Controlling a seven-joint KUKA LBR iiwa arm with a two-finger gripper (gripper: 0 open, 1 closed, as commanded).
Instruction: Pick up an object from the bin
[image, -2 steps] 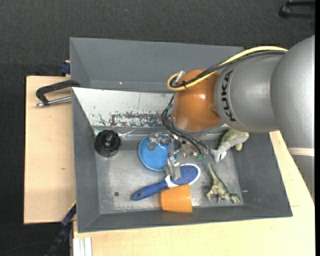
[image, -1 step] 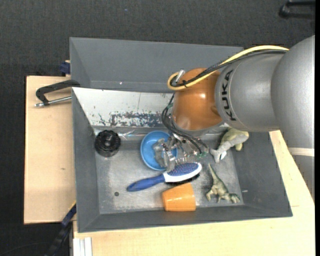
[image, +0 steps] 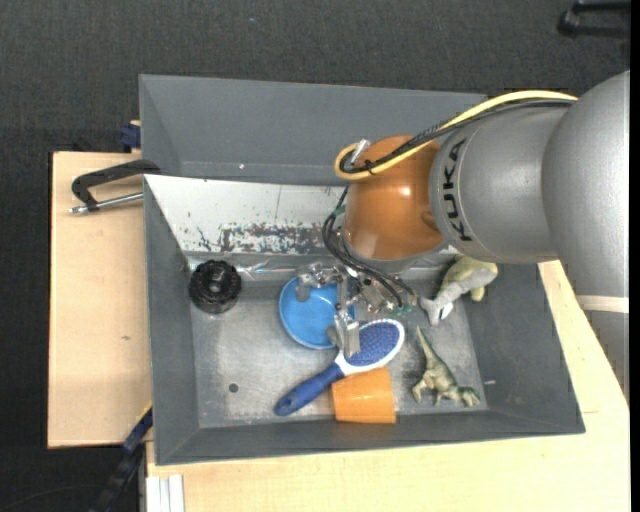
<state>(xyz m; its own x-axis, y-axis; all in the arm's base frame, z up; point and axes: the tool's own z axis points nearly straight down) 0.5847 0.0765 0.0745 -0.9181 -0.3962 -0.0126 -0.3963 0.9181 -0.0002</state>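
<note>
Gripper sits low at the centre of the bin, arm reaching in from 3 o'clock, over where the blue round dish meets the head of the blue hairbrush; likely lining up on one of those two; can't tell how wide it's set or whether it has anything. Other contents lie loose on the floor: orange cup at 6, just beside the brush; green dinosaur at 4; pale toy animal at 3; black knob at 9.

Bare bin floor at lower left — blue brush, orange cup, toy dinosaur close-packed at right.
</note>
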